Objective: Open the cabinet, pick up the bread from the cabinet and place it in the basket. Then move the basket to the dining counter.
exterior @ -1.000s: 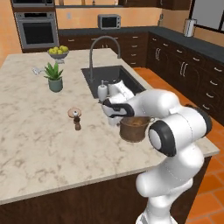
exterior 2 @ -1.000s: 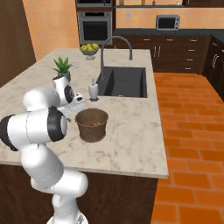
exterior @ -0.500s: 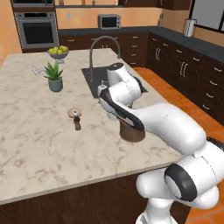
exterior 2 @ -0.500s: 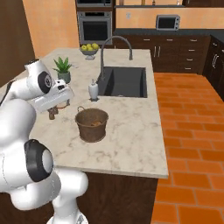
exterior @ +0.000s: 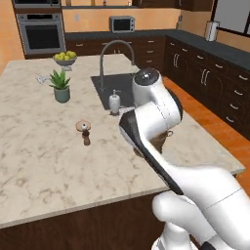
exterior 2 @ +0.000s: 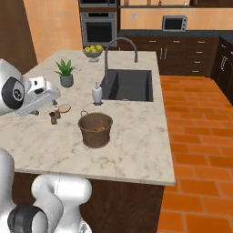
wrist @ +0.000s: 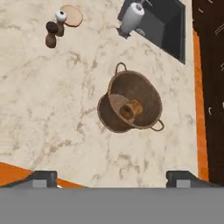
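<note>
Dining counter (exterior 2: 136, 145) — pale marble top with sink (exterior 2: 129, 85). Ahead of the open gripper (wrist: 111, 177) stands the basket (wrist: 131, 105); beyond it a soap dispenser (wrist: 131, 18), pepper mill (wrist: 51, 35), potted plant (exterior 2: 66, 73) and fruit bowl (exterior 2: 93, 52).

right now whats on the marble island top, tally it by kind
round brown woven basket holding a tan bread lump: 1
white soap dispenser bottle: 1
small dark pepper grinders: 2
green potted plant: 1
bowl of yellow-green fruit: 1
total: 6
</note>
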